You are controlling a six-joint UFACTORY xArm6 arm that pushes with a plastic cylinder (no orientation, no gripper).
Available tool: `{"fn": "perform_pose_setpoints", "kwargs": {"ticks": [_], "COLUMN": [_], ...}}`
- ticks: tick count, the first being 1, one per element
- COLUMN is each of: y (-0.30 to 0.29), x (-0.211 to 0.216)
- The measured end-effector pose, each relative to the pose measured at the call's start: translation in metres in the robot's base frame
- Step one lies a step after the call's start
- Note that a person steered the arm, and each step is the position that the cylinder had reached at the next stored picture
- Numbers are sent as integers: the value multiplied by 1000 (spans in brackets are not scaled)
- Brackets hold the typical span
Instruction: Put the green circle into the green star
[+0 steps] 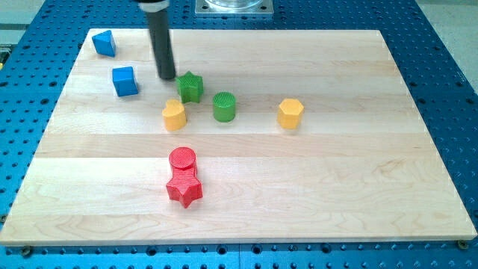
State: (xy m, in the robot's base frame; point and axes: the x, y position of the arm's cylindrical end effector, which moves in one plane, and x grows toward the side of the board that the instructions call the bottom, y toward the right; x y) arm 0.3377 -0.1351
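my tip [167,76] sitting on wooden board [336,187], just left of green star [190,87], maybe touching, can't tell. no gripper, rod holding nothing. green circle [224,106] lying just right and below the star, small gap showing. yellow block [174,115] sitting below the star. red circle [182,159] touching red star [184,187].

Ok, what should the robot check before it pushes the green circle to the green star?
1. Green circle in sight, upright: ok.
2. Green star in sight: ok.
3. Gap between circle and star free of blocks: ok.
4. My tip behind the circle for the push: not ok, it sits at the star's left, on the wrong side.
5. Yellow block out of the push path: ok, it lies below the star.
6. Circle touching star already: not ok, apart.
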Motion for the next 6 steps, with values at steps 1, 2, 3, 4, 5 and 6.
{"fn": "perform_pose_setpoints", "kwargs": {"ticks": [1,2,3,4,5,6], "y": [54,35,35,75,120,100], "x": [38,72,143,136,116,91]}}
